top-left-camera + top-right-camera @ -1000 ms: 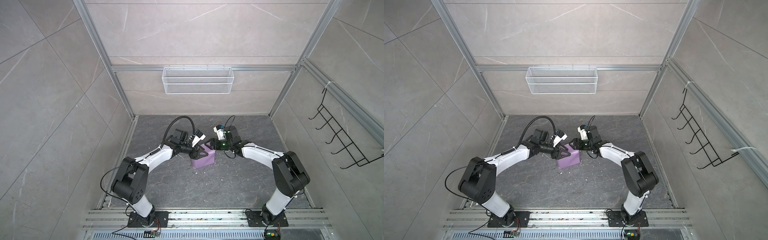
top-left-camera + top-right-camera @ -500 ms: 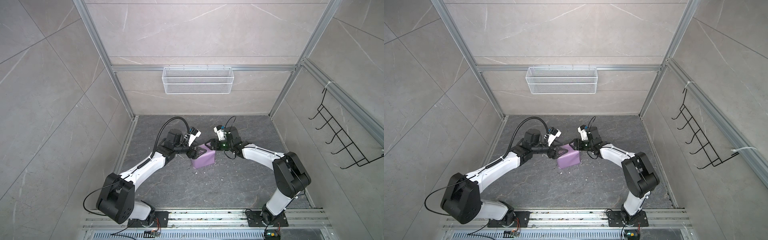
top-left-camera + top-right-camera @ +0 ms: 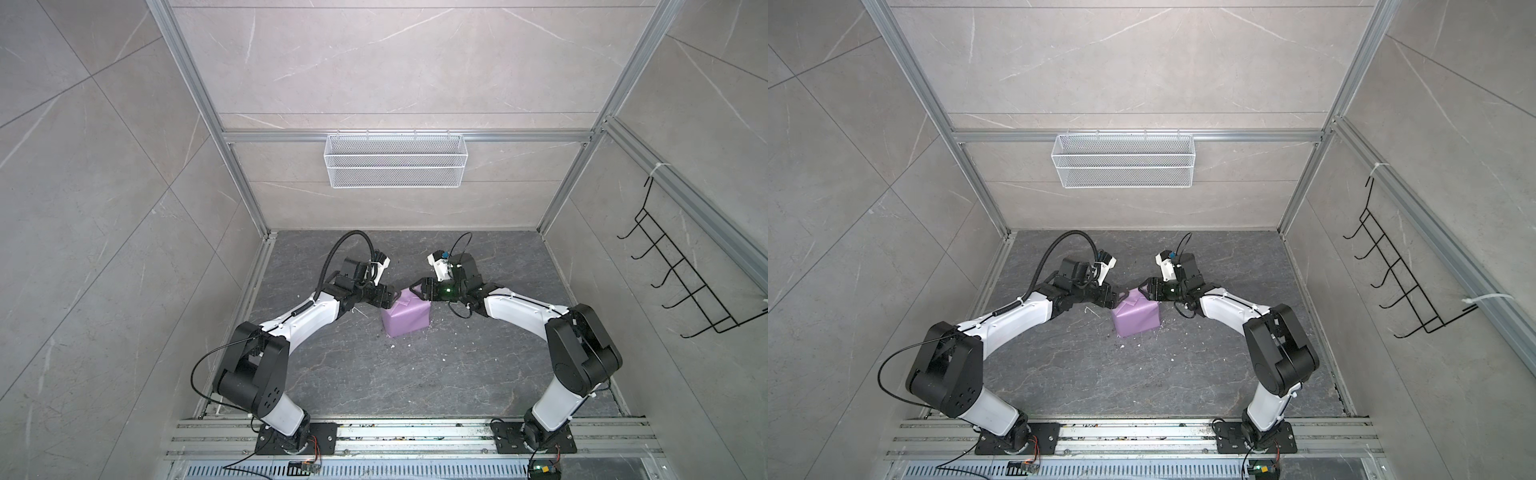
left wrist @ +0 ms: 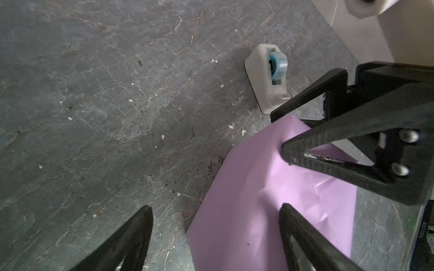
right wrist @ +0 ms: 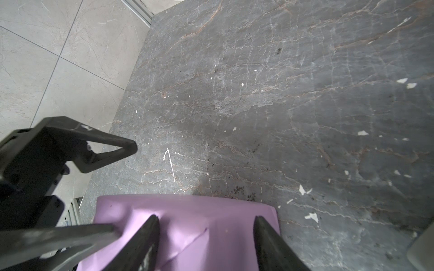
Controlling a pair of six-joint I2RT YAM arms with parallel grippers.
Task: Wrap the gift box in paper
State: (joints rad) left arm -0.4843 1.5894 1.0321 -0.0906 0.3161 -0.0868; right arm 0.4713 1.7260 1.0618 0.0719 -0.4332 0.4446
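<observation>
Fingers of the left claw (image 4: 214, 208) stand wide apart, released, one over the paper (image 4: 246, 211), one over bare worktop (image 4: 105, 117); their roots are cut off by the wrist view's edge. The right claw (image 5: 205, 217) is part open across the paper's raised upper fold, tips dented into it. The paper, lilac side out, forms a parcel mid-worktop between both claws; the gift box is wholly hidden inside it. A right-claw finger covers one end of the grey-white tape dispenser (image 4: 260, 77) just beyond the parcel. Small print near the right claw's base is too blurred to read.
</observation>
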